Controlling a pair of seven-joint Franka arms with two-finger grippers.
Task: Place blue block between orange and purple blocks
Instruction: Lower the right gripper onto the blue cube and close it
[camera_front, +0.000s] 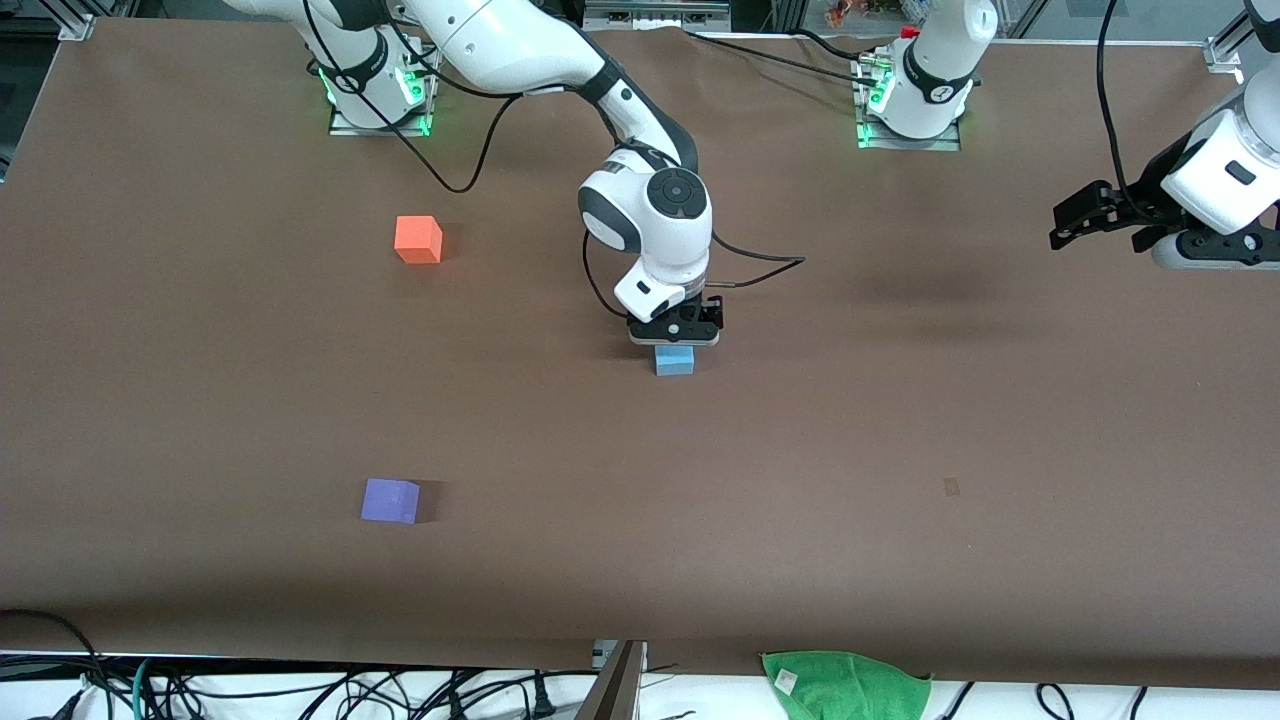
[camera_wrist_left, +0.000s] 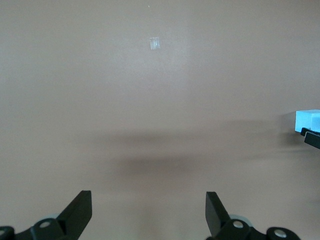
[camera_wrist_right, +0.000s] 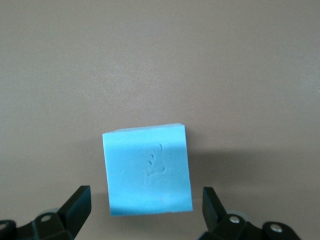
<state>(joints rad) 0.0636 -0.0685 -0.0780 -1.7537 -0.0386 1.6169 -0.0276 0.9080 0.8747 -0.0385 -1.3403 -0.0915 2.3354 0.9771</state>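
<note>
Front view shows the right gripper (camera_front: 675, 340) low over the blue block (camera_front: 675, 361) on the brown table (camera_front: 900, 420), fingers spread either side, not touching it. The orange block (camera_front: 418, 239) sits near the right arm's base, the purple block (camera_front: 390, 500) nearer the camera. The left gripper (camera_front: 1075, 222) waits spread at its own end.
</note>
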